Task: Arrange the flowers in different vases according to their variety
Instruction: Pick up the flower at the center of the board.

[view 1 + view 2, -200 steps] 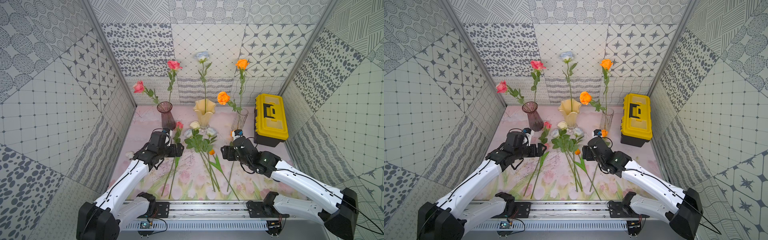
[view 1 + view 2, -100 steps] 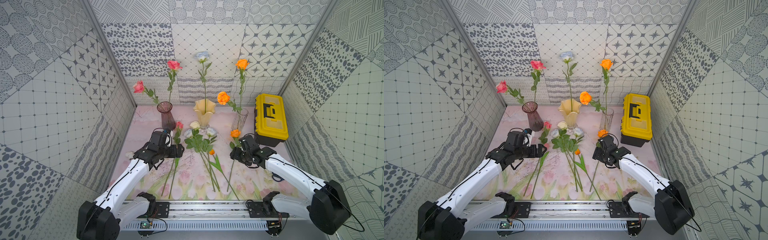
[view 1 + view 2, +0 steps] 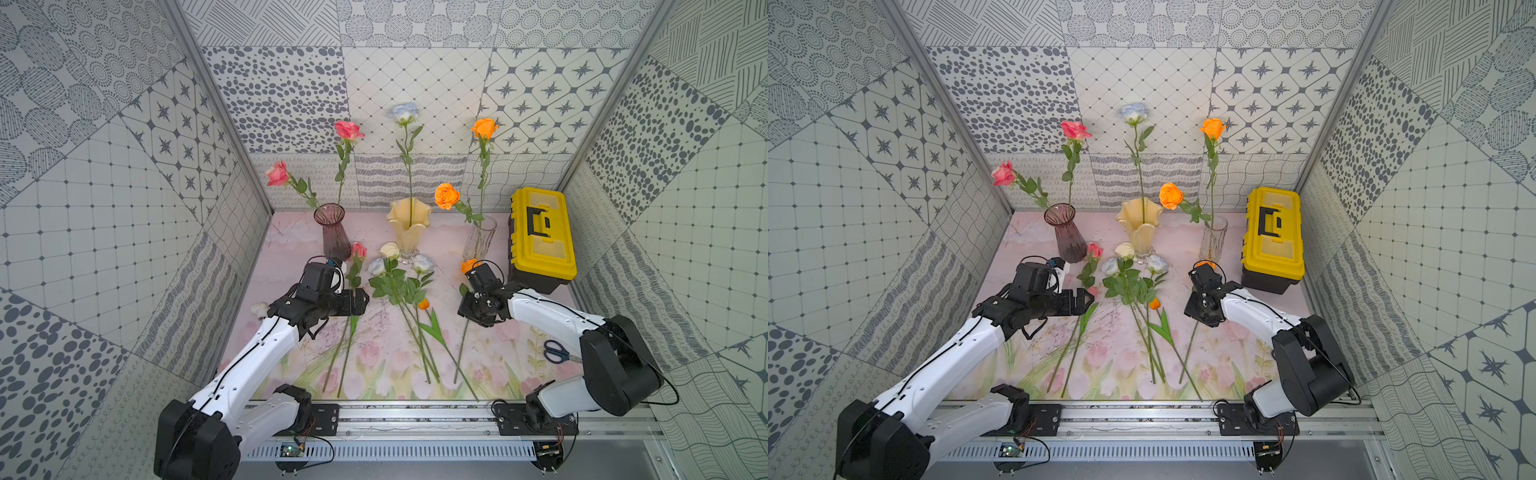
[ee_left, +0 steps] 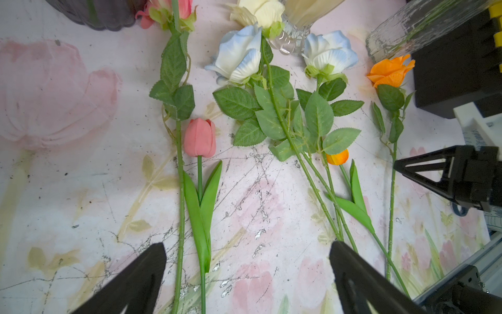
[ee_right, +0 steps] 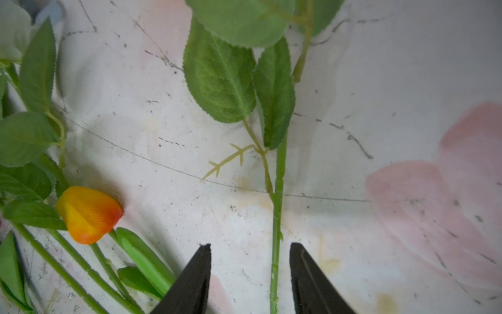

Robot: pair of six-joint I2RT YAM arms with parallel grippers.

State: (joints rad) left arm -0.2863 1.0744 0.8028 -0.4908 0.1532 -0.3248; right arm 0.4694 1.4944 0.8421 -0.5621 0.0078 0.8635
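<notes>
**Right gripper (image 5: 250, 246) astride the stem of the loose orange rose (image 5: 277, 217), jaws parted, nothing gripped.**
Both black fingers (image 5: 190, 280) stand clear of the stem, which lies flat on the printed mat (image 5: 353, 81). Its bloom rests just in front of the clear vase (image 3: 480, 239), near the yellow toolbox (image 3: 542, 237). An orange tulip (image 5: 88, 213) lies close by. The left gripper (image 4: 247, 244) hangs wide open over a pink rose (image 4: 179, 190) and a pink tulip (image 4: 200, 137). The purple vase (image 3: 334, 235) holds two pink roses, the cream vase (image 3: 409, 232) one pale-blue rose, and the clear vase two orange ones.
</notes>
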